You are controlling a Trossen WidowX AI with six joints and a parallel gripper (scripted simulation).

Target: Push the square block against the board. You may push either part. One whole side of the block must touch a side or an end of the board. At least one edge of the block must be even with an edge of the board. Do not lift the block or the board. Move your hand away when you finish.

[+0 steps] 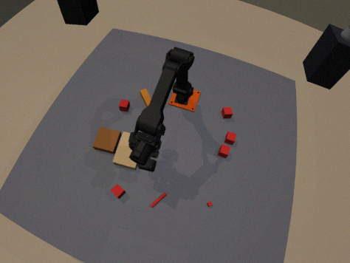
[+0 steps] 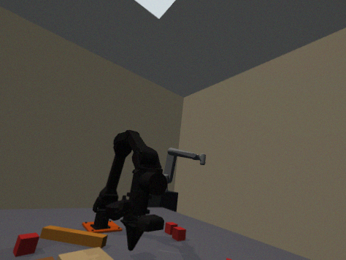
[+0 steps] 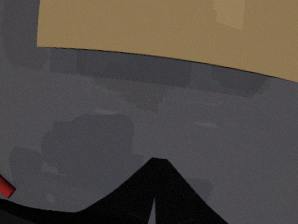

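Note:
The square brown block (image 1: 106,139) (image 2: 44,258) lies flat on the mat. The tan board (image 1: 123,155) (image 2: 85,254) (image 3: 140,25) lies flat just right of it in the top view, with no gap showing between their facing sides. The arm covers the board's right part there. My gripper (image 2: 131,248) (image 3: 158,165) is shut and empty, pointing down on the board's side away from the block. In the wrist view bare mat shows between its tip and the board's edge. In the top view the fingertips are hidden under the wrist.
An orange bar (image 1: 145,97) (image 2: 73,236) lies behind the board, near the arm's orange base plate (image 1: 196,97). A red cube (image 1: 124,105) is behind the block, another (image 1: 117,190) in front. A red stick (image 1: 159,199) lies at the front; several red cubes are at right.

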